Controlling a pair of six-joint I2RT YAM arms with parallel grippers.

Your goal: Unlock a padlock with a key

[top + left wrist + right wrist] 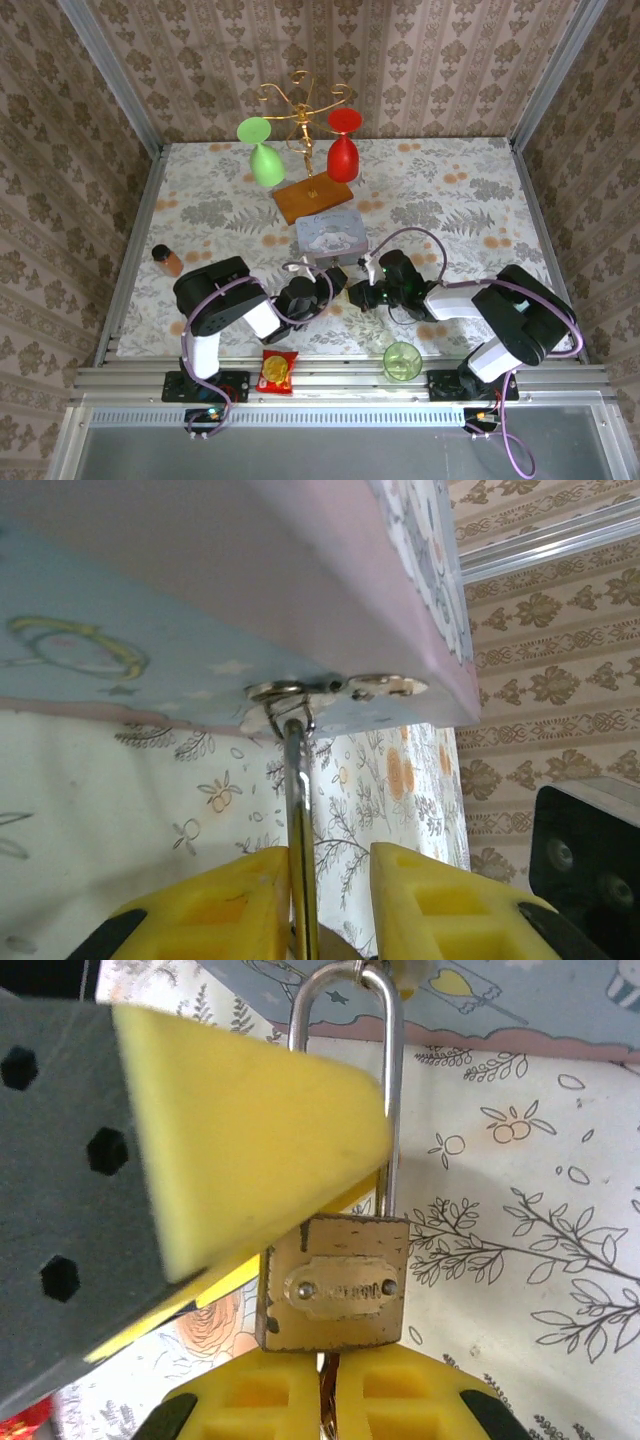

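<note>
Right hand [330, 1392] pinched shut, grip unclear, under scuffed brass padlock [335, 1285] with silvery shackle [393, 1110].

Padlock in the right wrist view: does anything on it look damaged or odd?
Yes. The padlock looks worn: dark chips and scratches mark the edges and corners of its brass body, most at the lower left.

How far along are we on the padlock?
Done: padlock hangs on the tin, both grippers at it. In hand: right gripper shut below it on a thin piece, probably the key; left gripper flanks the shackle. Left: turning; shackle's visible leg sits in the body.
</note>
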